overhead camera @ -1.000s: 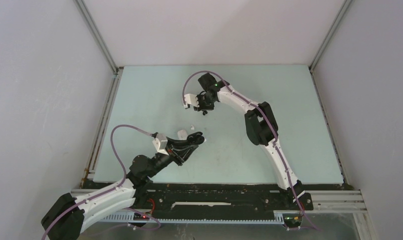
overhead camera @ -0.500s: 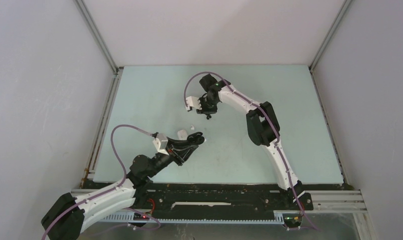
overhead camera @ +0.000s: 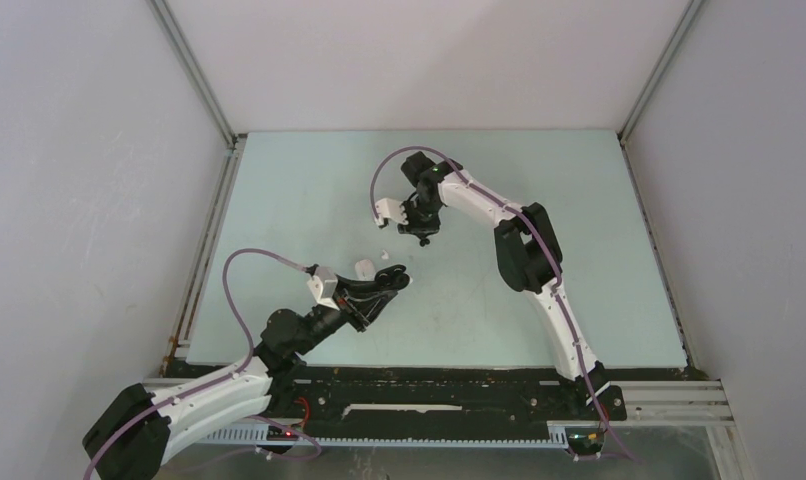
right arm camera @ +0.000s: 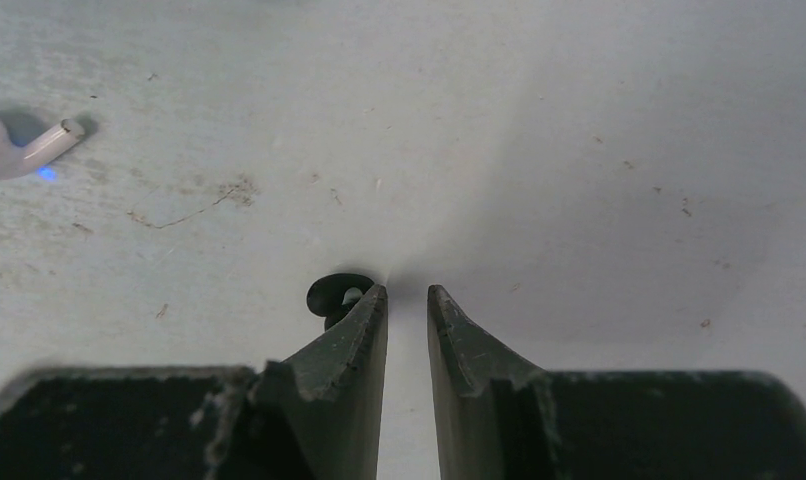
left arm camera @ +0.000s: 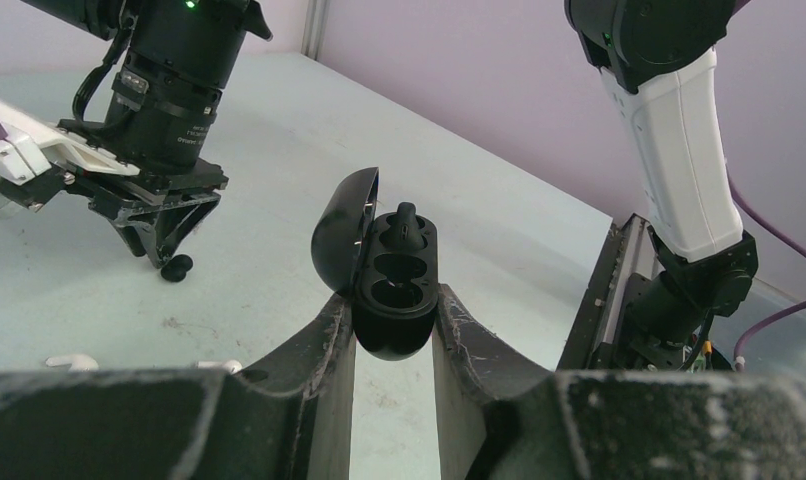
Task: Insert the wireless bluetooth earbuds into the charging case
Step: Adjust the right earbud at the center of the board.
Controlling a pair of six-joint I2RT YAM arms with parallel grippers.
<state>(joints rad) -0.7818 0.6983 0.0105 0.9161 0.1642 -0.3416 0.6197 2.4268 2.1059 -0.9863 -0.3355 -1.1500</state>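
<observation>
The black pebble-shaped plastic charging case sits clenched between the fingers of the left tool, with its lid hinged open to one side. The case has two sockets. The far one holds a small black rounded plastic earbud with its stem up, and the near one shows only its dark hollow. A second black earbud lies on the pale green desk, just outside one finger of the right tool. That tool's jaws stand slightly apart, grasping nothing. A white stemmed earbud lies well apart from them.
</observation>
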